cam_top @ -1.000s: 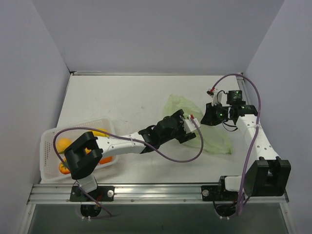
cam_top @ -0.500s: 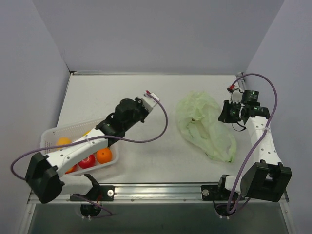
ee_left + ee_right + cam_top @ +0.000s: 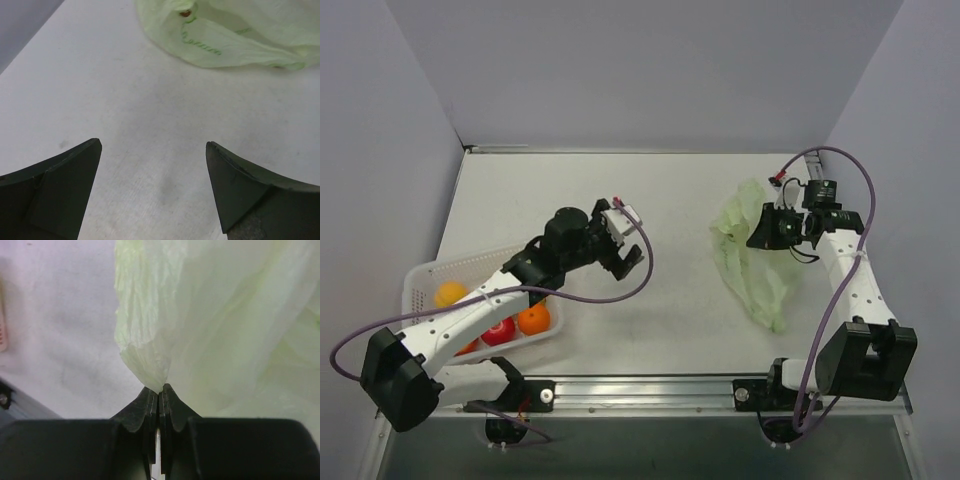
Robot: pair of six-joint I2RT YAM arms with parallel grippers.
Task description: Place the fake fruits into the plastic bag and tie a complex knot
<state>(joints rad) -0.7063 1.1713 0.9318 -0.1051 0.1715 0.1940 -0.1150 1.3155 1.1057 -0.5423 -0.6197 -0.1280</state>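
From above, the left hand [image 3: 623, 260] has swung off the bag [image 3: 752, 270] back toward the basket [image 3: 420, 275] — fingers spread, empty — where fruits [image 3: 502, 328] still wait, so loading is unfinished. Left wrist: the wide jaws hover over bare bench [image 3: 150, 100], bag ahead. Right wrist: the right hand [image 3: 159, 390], pressed together, pinches the bag's edge — holding it up.

The plastic bag [image 3: 752, 268] is thin, translucent pale green film, crumpled and slack. It lies at right with one edge gathered to a pinched point. The fake fruits [image 3: 500, 330] (one red, two orange visible) sit in the white basket [image 3: 420, 275] at near left, well apart from the bag.
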